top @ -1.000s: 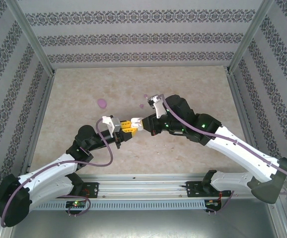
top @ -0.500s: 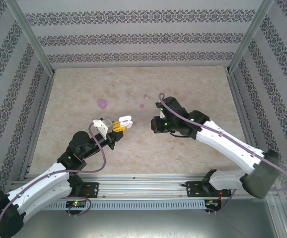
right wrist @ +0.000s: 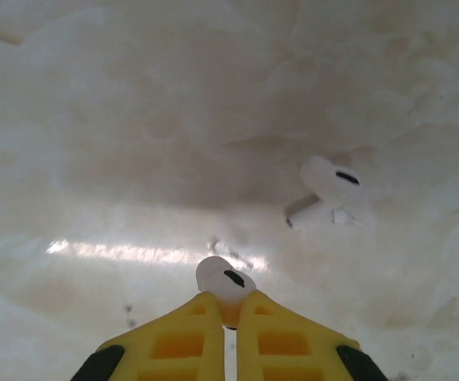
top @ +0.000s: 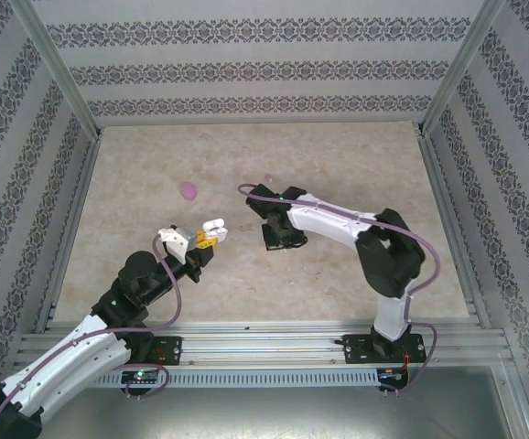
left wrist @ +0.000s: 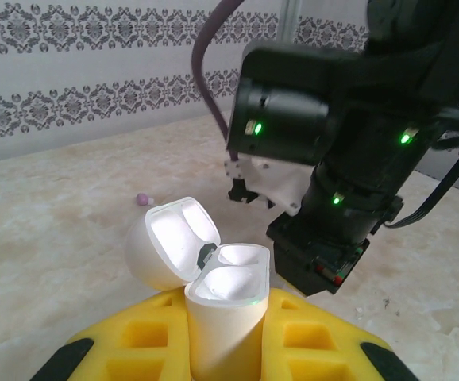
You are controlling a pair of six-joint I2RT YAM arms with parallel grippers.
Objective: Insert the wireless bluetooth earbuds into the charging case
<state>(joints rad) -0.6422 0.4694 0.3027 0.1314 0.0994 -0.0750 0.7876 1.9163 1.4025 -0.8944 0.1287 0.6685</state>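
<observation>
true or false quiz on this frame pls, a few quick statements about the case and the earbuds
1. The left pincer is shut on the charging case. True.
2. The case's lid is closed. False: the lid stands open.
3. The right pincer is shut on a white earbud. True.
4. The second white earbud sits in the case. False: it lies on the table, apart from the right pincer.
</observation>
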